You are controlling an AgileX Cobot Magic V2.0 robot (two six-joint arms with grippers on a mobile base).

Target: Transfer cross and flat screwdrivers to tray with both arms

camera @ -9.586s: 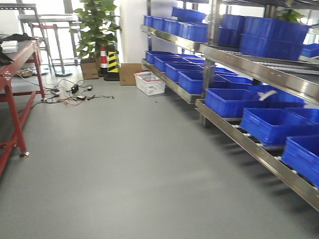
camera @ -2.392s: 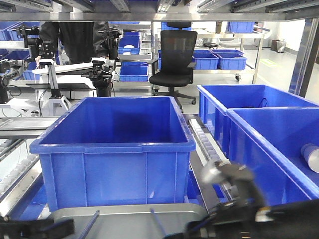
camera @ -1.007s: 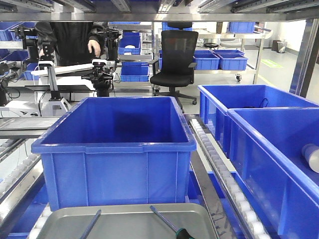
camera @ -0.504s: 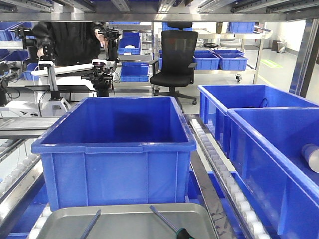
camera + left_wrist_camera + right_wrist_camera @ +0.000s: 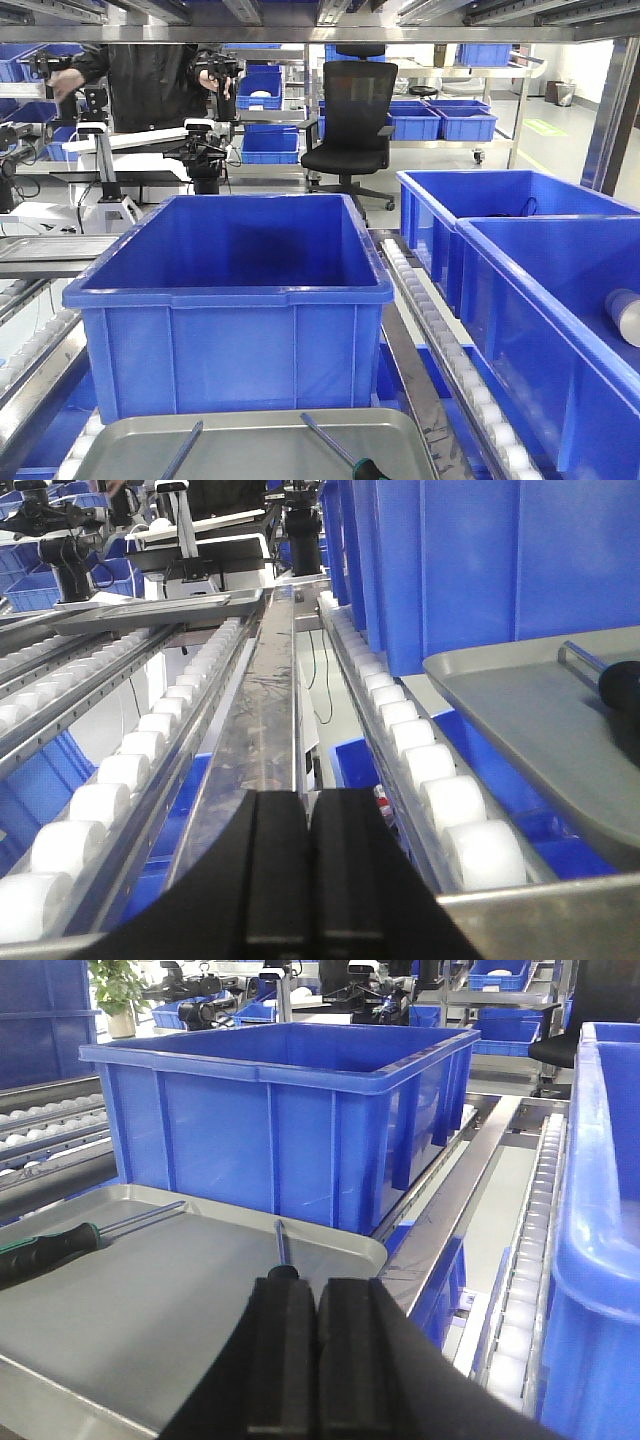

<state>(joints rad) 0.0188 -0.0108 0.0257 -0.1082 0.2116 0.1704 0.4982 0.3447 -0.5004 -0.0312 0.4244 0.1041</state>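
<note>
Front view. The tray (image 5: 250, 440) lies at the near edge of the rack, directly in front of a deep blue bin (image 5: 230, 300) whose front wall stands just behind the tray's far rim. Both screwdrivers rest inside the tray: the left screwdriver (image 5: 183, 450) shows only its thin shaft, while the right screwdriver (image 5: 335, 447) ends in a black-and-green handle at the bottom of the picture. Their shafts point away from the camera and lie well apart, probably so each arm could set down on its own side. No arm appears in this view, so the transfer looks complete. Roller tracks (image 5: 440, 330) run between this bin and more blue bins (image 5: 520, 260) to the right.

Left wrist view. The left pincer (image 5: 309, 870) has its two dark fingers pressed together with nothing between them. It hangs over the steel rail (image 5: 275, 710) beside the tray, clear of the rim. White rollers (image 5: 420, 760) border the tray's left edge; the lane ahead is open, and the bin wall closes off the right.

Right wrist view. The right pincer (image 5: 318, 1360) is likewise closed and empty, poised above the tray's near right portion. One shaft runs from just ahead of the fingers toward the bin; the green-handled screwdriver lies to the left. The rounded tray corner and the rail (image 5: 450, 1210) leave free room rightward for withdrawal.
</note>
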